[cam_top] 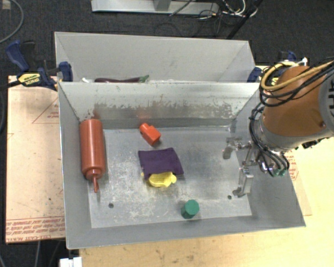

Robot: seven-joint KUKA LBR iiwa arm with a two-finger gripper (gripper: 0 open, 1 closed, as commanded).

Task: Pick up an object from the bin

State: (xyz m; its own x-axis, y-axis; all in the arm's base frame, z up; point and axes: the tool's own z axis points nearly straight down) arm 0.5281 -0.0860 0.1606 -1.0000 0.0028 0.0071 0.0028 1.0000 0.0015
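My gripper (237, 170) hangs over the right part of the bin floor, close to the right wall. Its fingers stand open with nothing between them and bare metal beneath. The nearest loose thing is a small green round piece (190, 209), lying to the left of the gripper near the front wall. Further left, in the middle of the bin, a purple cloth (160, 161) lies flat. A yellow lump (161, 179) pokes out from under the cloth's front edge.
A small orange-red block (150, 133) sits near the back wall. A long red-brown bottle (93, 148) lies along the left wall, nozzle toward the front. The orange-covered arm reaches in over the right rim. Something dark (119, 80) lies behind the back partition.
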